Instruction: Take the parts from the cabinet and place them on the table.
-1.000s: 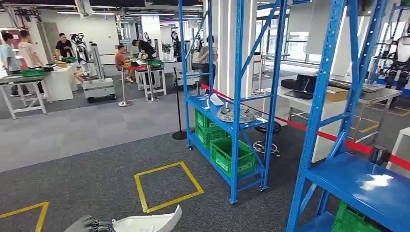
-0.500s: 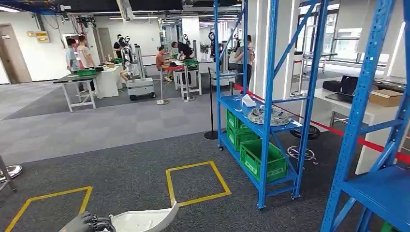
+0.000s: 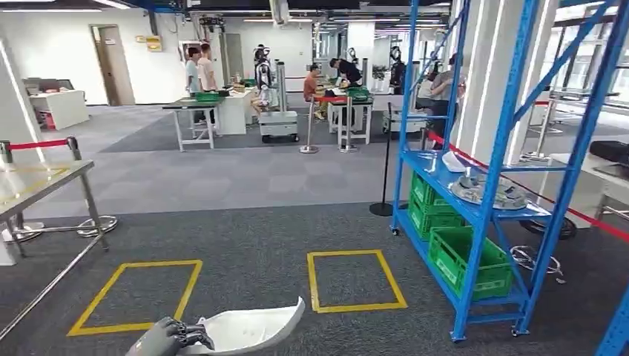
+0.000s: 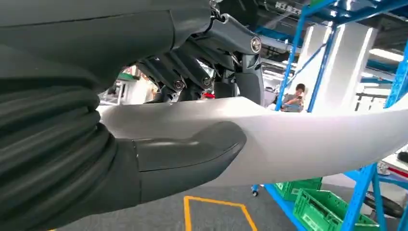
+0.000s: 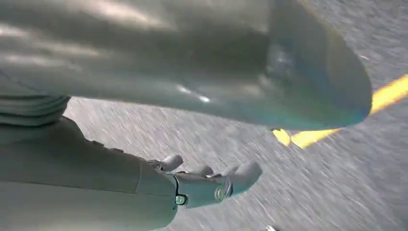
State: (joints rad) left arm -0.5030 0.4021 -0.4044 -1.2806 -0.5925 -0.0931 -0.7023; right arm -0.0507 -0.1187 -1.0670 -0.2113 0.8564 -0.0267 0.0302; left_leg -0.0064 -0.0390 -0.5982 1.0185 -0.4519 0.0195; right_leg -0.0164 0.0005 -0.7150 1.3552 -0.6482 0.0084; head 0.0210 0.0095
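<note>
The left hand [image 3: 169,338] grips a white part [image 3: 252,330], a thin, curved, smooth shell with a pointed upturned tip. In the left wrist view the thick grey thumb [image 4: 192,154] presses against the near face of the part [image 4: 308,139] while the darker fingers [image 4: 192,72] close over its far edge, so the part is clamped between them. In the head view the part extends from the hand toward the blue cabinet [image 3: 482,185] and hangs above the dark grey carpet floor [image 3: 245,245], well apart from the cabinet.

The right hand [image 5: 211,185] hangs over the carpet with its fingers curled loosely and holds nothing; whether they are fully closed cannot be told from the blurred picture.

The cabinet is an open rack of blue metal uprights and diagonal braces with flat blue shelves. Its middle shelf carries a round grey metallic part [image 3: 489,191] with a ribbed surface and, farther back, a small white part [image 3: 454,161]. The lower shelf holds green plastic crates [image 3: 467,256] with slotted walls; their contents cannot be seen.

Beside the cabinet, two yellow tape squares [image 3: 354,280] are marked on the carpet. Far from the cabinet, across the squares, stands a worktop [image 3: 37,185] with a glossy top and metal legs. Beyond the cabinet, people [image 3: 200,70] stand around white tables.
</note>
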